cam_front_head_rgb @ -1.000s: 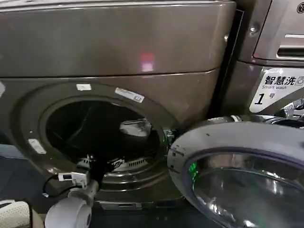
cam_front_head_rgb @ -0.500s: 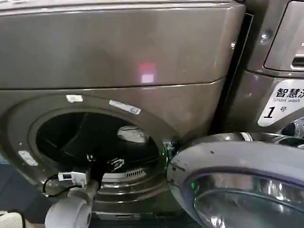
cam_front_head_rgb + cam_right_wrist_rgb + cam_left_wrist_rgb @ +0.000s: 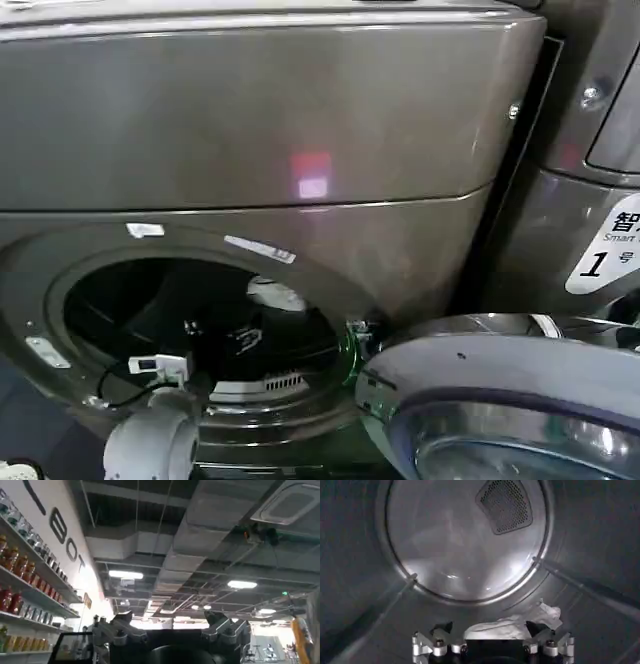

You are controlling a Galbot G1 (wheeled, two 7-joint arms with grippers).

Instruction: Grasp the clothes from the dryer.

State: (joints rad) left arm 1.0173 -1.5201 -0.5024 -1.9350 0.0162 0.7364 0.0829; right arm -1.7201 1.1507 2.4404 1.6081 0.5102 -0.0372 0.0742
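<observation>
**Left gripper inside the drum, short of the clothes**

The clothes (image 3: 512,626), a small crumpled bundle of white to pale-grey soft fabric, lie on the floor of the steel drum, toward its back wall, below the perforated vent plate (image 3: 505,502). In the head view the bundle (image 3: 276,294) shows as a pale patch deep in the dark drum mouth, nearer the right side of the opening.

The left gripper (image 3: 490,635) is inside the drum of the large bronze-grey front-loading dryer (image 3: 250,130), with its fingers spread wide and nothing between them. In the left wrist view the bundle sits well past the fingertips and roughly between them, but contact is not yet visible.

Over the last second the head view has shifted: the porthole rim (image 3: 60,290) now sits lower and further left, and the open round glass door (image 3: 500,410) has slid toward the lower right corner. The left arm's pale grey wrist joint (image 3: 155,445) stays at the lower rim of the opening. That suggests the robot is leaning in, but the reach still has a good way to go and moving deeper into the drum is probably next.

The right gripper (image 3: 170,625) is parked away from the dryer, pointing up at a ceiling, spread open and empty.
</observation>
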